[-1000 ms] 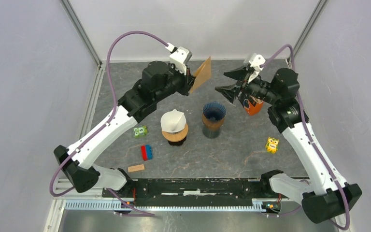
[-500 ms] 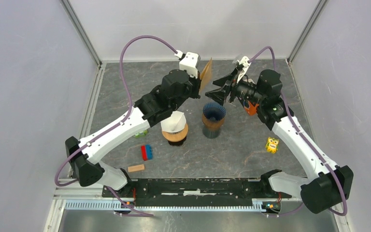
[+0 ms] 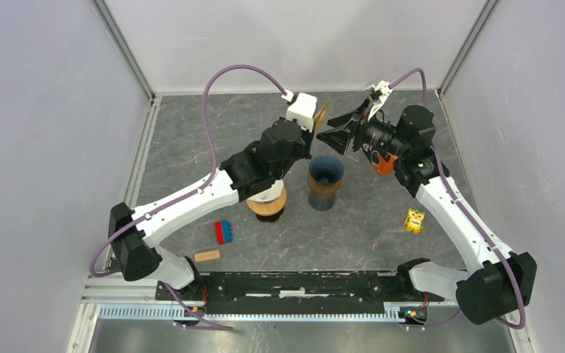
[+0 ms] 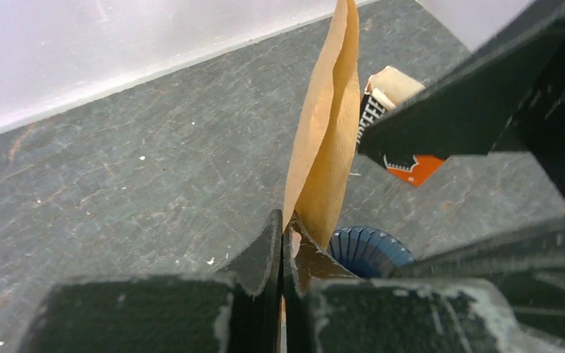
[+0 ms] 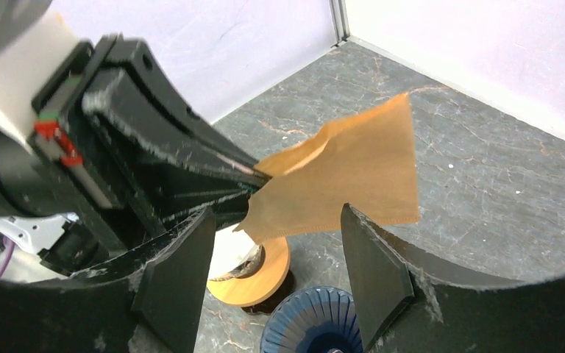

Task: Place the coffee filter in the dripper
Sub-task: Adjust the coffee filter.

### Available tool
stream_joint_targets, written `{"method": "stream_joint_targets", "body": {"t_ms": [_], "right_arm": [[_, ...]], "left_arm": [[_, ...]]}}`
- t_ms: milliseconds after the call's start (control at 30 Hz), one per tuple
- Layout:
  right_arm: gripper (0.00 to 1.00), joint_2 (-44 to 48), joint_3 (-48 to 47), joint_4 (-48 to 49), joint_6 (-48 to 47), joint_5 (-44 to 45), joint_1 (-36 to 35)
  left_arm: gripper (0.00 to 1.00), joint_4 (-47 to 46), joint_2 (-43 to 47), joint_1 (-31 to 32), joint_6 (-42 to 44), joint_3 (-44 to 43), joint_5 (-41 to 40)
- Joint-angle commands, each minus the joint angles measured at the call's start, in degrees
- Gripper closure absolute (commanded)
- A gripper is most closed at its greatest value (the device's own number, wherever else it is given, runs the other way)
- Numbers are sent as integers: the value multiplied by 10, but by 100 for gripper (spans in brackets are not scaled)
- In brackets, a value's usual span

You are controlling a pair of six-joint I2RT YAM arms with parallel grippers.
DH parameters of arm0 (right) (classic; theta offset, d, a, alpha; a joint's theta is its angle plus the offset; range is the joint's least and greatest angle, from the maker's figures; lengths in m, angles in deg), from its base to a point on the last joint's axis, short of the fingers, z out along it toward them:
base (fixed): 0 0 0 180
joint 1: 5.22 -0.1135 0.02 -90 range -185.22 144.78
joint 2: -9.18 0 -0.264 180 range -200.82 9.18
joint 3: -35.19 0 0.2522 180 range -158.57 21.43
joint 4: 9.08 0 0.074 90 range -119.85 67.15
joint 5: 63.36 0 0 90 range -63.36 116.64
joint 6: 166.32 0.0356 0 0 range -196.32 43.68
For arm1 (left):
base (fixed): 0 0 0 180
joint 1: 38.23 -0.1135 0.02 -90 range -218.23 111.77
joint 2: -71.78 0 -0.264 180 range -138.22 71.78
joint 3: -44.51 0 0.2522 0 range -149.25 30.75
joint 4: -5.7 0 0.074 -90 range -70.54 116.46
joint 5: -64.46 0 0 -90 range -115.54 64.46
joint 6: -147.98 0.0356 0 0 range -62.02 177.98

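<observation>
The coffee filter (image 3: pixel 321 115) is a flat brown paper cone, held upright above the table. My left gripper (image 3: pixel 315 126) is shut on its pointed lower corner (image 4: pixel 292 234), and the paper (image 4: pixel 327 125) rises past the closed fingertips. My right gripper (image 3: pixel 338 127) faces it from the right and is open. Its two fingers are still just short of the filter. The dripper (image 3: pixel 326 170) is a dark blue ribbed cone on a stand, just below both grippers (image 5: pixel 276 215), with nothing in it (image 4: pixel 368 250).
A white cone on a round wooden stand (image 3: pixel 268 203) sits left of the dripper, half under my left arm. An orange object (image 3: pixel 384 163) lies under the right wrist. A yellow toy (image 3: pixel 414 220), a blue-and-red block (image 3: pixel 224 231) and a wooden block (image 3: pixel 207 255) lie nearer the front.
My left arm has carried the filter to the right. The right gripper has come left to meet it, so its open fingers now are just short of the paper above the dripper.
</observation>
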Motion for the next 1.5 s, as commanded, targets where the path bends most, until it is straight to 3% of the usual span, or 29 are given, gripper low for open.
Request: {"method": "stream_joint_targets", "body": {"t_ms": [0, 133, 400, 1467], "right_arm": [[30, -2, 14, 70, 71, -23, 13], [29, -1, 20, 76, 85, -23, 16], [32, -1, 36, 75, 100, -9, 28], [38, 19, 72, 175, 197, -66, 47]], "left_arm": [[98, -90, 19, 21, 103, 26, -55], [98, -142, 20, 38, 171, 46, -80], [98, -174, 11, 58, 220, 57, -96], [98, -228, -9, 80, 295, 71, -122]]}}
